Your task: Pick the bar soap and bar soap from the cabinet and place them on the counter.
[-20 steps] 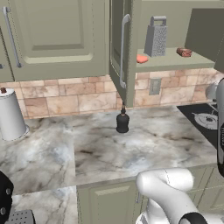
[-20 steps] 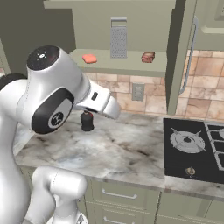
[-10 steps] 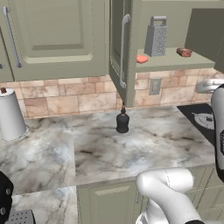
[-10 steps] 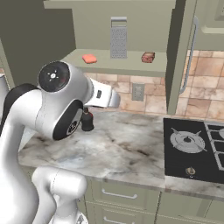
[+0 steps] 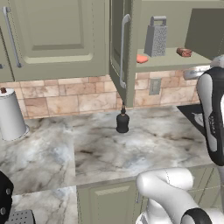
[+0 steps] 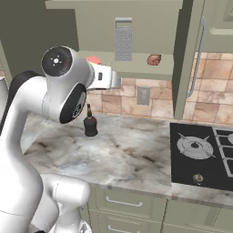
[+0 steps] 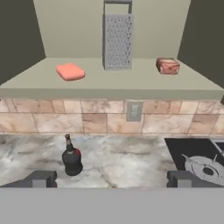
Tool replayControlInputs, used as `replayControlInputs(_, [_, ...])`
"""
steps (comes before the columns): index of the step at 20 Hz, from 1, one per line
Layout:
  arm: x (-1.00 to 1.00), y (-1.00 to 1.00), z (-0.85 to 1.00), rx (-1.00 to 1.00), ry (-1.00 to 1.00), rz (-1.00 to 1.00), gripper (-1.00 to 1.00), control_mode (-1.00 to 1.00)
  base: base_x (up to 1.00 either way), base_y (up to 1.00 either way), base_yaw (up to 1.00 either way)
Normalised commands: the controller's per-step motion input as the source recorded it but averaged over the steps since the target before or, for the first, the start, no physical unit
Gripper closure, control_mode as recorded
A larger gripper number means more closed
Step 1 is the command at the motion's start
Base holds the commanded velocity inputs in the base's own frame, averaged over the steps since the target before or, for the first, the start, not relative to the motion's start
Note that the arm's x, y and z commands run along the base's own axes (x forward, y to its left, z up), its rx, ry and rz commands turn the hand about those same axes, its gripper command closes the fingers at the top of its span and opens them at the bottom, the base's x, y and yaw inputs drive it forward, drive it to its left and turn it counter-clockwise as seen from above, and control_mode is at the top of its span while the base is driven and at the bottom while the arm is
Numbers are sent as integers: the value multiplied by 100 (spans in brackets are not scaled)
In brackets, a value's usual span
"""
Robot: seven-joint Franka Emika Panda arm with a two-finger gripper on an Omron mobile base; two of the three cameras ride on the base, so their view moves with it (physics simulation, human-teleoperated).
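The cabinet [image 7: 109, 85] stands open, and both bars lie on its shelf. The salmon-orange bar soap [image 7: 70, 71] is at the left, also seen as the salmon bar [image 5: 142, 58] and, partly behind my arm, [image 6: 94, 60]. The dark red-brown bar soap [image 7: 167, 66] [image 5: 184, 52] [image 6: 154, 59] is at the right. My gripper [image 7: 112, 179] is open and holds nothing. It hangs in front of the shelf, slightly below its edge, facing in and well short of both bars. Below spreads the marble counter [image 5: 87, 153].
A steel grater [image 7: 117, 41] stands on the shelf between the bars. A black bottle [image 5: 122, 122] stands on the counter under the shelf. The open cabinet door [image 5: 124, 52] hangs to the left, a paper towel roll [image 5: 11, 114] sits far left, and the black stove top [image 6: 205, 154] is on the right.
The arm has swung up and the hand has risen from counter height to the level of the cabinet shelf. The jaws have stayed open. Nothing on the shelf has moved.
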Motion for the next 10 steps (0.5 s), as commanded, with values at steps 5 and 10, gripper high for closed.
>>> replayControlInputs(5, [33, 31, 34, -3, -4, 6, -100, -100, 0, 0, 0])
replayControlInputs(10, [17, 37, 16, -3, -6, 3, -100, -100, 0, 0, 0])
